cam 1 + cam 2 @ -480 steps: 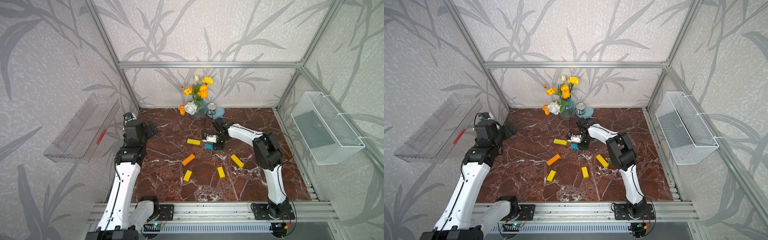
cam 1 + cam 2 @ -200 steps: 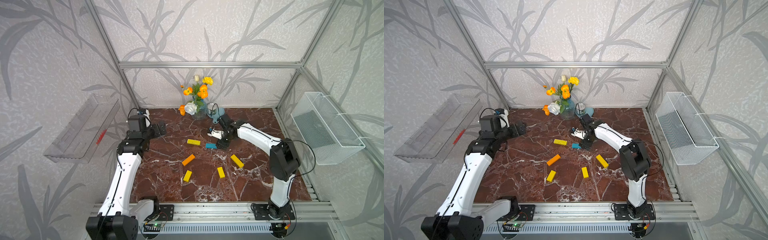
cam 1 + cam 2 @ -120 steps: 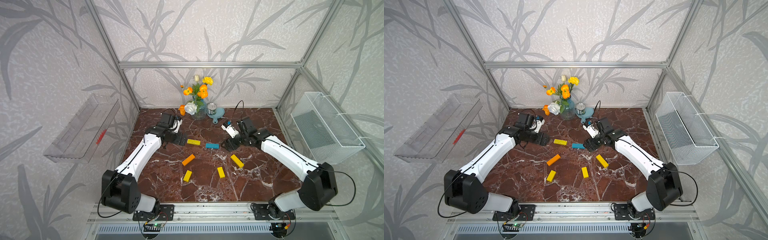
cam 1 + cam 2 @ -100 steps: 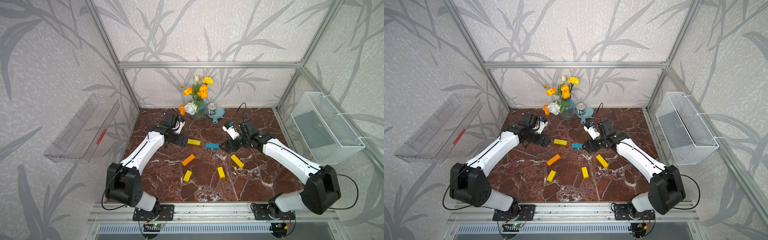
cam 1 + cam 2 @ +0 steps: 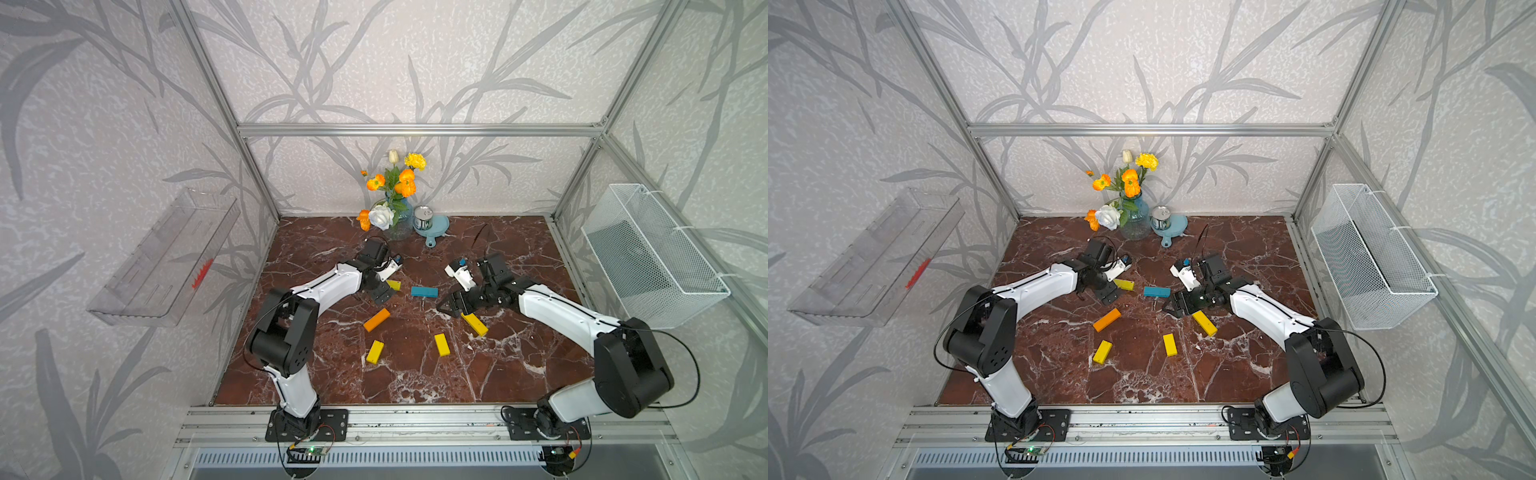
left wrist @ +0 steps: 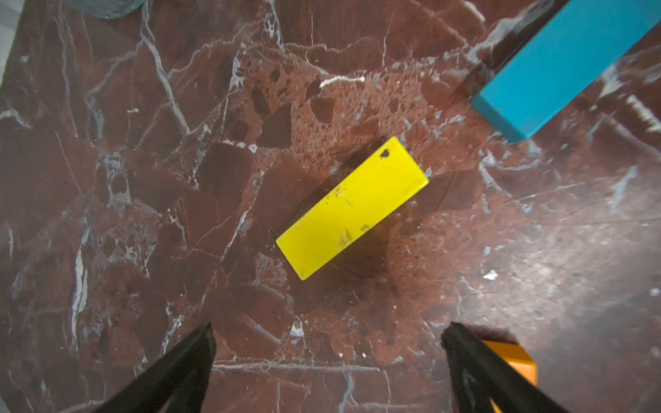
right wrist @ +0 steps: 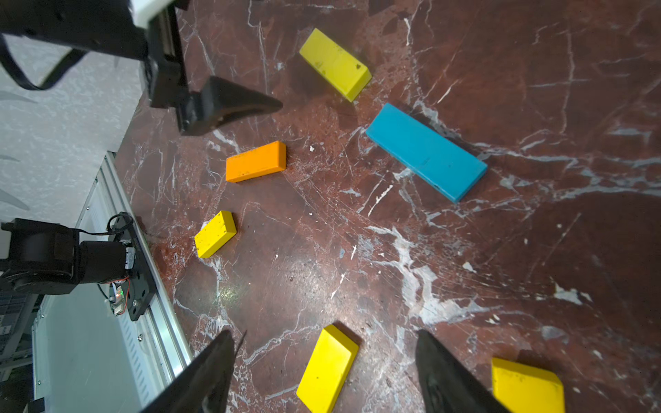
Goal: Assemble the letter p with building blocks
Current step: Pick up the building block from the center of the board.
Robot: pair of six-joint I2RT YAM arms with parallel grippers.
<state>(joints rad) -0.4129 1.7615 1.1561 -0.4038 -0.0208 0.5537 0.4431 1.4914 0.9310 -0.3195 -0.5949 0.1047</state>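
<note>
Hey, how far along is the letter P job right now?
Nothing looks built yet: the blue block, orange block and four yellow blocks lie scattered, apart, on the marble tabletop. Nothing is in hand; the left pincer and right pincer are both open and empty. Every placement remains.

Bright even light, perhaps slight blur

Red-brown marble tabletop (image 5: 415, 374) with scattered building blocks (image 5: 377, 319), flower vase (image 5: 402, 226), tin can (image 5: 423, 217) on blue dish (image 5: 438, 227).
</note>
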